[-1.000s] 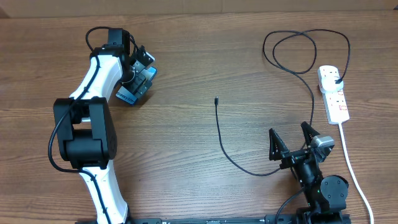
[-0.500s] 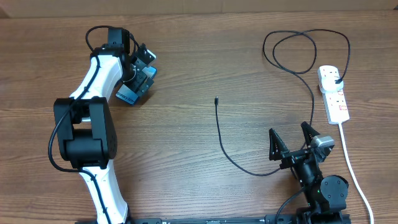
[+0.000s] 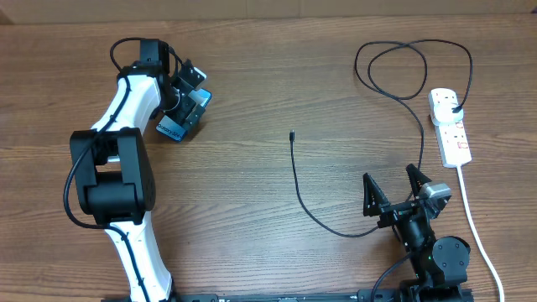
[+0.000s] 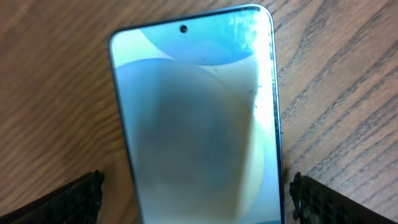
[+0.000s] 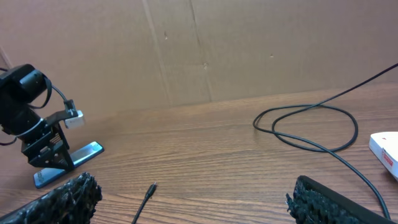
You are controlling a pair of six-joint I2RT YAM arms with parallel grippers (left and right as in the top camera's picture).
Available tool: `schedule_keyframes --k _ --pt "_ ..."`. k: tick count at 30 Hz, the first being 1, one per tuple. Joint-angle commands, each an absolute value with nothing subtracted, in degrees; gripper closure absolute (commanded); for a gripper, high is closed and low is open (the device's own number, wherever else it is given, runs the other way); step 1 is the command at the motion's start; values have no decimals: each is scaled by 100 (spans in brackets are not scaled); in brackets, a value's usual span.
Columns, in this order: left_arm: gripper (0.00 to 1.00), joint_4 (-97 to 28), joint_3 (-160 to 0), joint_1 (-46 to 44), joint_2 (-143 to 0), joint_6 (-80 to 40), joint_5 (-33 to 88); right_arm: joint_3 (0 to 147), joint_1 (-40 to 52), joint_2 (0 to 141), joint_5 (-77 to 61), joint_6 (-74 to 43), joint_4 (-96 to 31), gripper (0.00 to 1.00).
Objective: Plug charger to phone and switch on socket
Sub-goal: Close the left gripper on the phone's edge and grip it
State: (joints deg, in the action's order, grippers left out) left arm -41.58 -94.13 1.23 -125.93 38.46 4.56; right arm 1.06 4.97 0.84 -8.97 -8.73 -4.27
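The phone (image 3: 179,122) lies flat on the table at the far left, its blue-teal screen (image 4: 199,124) filling the left wrist view. My left gripper (image 3: 186,96) is open right above it, one finger on each side of the phone (image 4: 194,196), not closed on it. The charger cable's tip (image 3: 291,134) lies mid-table and shows in the right wrist view (image 5: 152,187). Its black cable (image 3: 403,92) loops to a plug in the socket (image 3: 450,126). My right gripper (image 3: 394,189) is open and empty near the front edge, over the cable.
The socket's thick white cord (image 3: 474,226) runs toward the front right edge. A cardboard wall (image 5: 199,50) stands behind the table. The left arm (image 3: 117,168) spans the left side.
The left gripper has shifted slightly left over the phone. The right arm, cable and socket have not moved.
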Motion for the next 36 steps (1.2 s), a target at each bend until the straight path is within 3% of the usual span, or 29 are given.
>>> schedule_keyframes --k 1,16,36 --pt "1 -4169 -9522 150 -12783 3723 672 47 530 32 -860 -827 -397 0" --pt "0 -4506 -9522 150 -13002 3667 86 47 530 32 -860 -827 -397 0" --pt "0 -4598 -9522 296 -13002 3046 456 47 530 32 -860 -827 -397 0"
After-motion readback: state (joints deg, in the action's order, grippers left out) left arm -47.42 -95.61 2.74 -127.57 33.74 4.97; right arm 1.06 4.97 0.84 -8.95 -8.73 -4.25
